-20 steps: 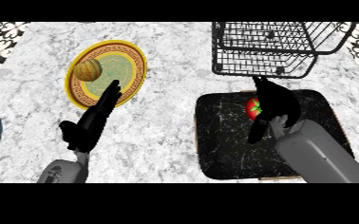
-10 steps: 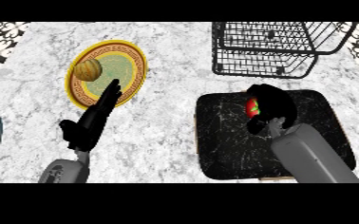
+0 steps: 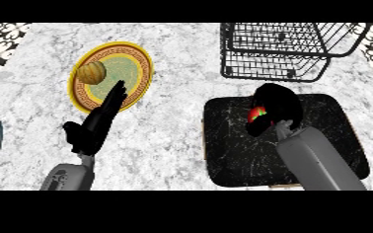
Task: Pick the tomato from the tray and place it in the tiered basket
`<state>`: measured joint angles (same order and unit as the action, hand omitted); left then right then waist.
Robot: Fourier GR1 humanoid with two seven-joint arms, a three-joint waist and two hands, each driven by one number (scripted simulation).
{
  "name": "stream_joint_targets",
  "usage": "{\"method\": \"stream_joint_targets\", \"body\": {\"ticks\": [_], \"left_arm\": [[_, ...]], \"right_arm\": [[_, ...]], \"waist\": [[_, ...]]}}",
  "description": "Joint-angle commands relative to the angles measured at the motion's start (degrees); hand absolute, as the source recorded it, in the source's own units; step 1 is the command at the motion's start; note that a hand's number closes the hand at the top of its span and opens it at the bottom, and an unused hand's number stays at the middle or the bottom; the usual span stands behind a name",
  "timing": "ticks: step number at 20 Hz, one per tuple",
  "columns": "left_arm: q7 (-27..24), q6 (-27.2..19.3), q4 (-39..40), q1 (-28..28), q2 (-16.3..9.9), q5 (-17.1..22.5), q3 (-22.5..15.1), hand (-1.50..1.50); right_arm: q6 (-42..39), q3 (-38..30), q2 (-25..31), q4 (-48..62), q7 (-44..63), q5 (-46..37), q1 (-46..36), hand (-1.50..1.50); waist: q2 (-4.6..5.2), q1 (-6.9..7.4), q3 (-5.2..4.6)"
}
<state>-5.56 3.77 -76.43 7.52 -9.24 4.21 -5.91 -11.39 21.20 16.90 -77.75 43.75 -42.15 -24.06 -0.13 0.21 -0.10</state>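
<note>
While right hand (image 3: 275,104) curls round tomato (image 3: 258,114) over tray (image 3: 233,153), lift and move to tiered basket (image 3: 277,54) remain; left hand (image 3: 93,128) rests, fingers straight.

No legible text, label, brand, number or sign appears on any surface in the head view; nothing readable is recorded.

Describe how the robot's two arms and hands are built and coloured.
Both forearms are grey, smooth and rounded, with no cables or sleeves visible, and dark markings on the left one. Each ends in a black hand with slim fingers and a thumb. The left hand shows long straight black fingers; the right hand looks like a rounded black mass. The right forearm looks thicker in this view.
</note>
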Motion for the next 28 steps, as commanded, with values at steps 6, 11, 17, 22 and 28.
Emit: {"method": "stream_joint_targets", "body": {"ticks": [6, 11, 17, 22, 28], "left_arm": [[-1.68, 0.23, -0.22, -2.09, -0.92, -0.22, 0.76, 0.00], [-0.43, 0.20, -0.97, 0.50, 1.15, -0.87, -1.34, 0.00], [-1.84, 0.55, -0.93, -2.36, 0.59, -1.04, -1.13, 0.00], [-1.35, 0.84, -2.24, -2.30, 0.15, -1.39, -0.94, 0.00], [2.53, 0.44, -0.47, 2.25, 1.43, -1.19, -0.44, 0.00]], "right_arm": [[-3.00, -16.49, 30.70, 11.54, -35.79, 8.28, 5.58, 1.50], [2.39, -23.04, 37.36, 27.25, -54.14, 8.86, 2.22, 1.50], [-4.97, -33.91, 35.27, 34.28, -64.80, 23.57, -3.59, 1.50], [-8.31, -36.14, 39.98, 39.29, -69.65, 23.68, -12.50, 1.50], [-15.31, -34.11, 39.33, 37.07, -57.12, 24.18, -27.92, 1.50]], "waist": [[1.08, -1.05, 0.50], [1.25, 1.40, 0.49], [0.46, 1.06, 0.32], [0.49, 1.48, 0.17], [0.41, 1.23, 0.04]]}}
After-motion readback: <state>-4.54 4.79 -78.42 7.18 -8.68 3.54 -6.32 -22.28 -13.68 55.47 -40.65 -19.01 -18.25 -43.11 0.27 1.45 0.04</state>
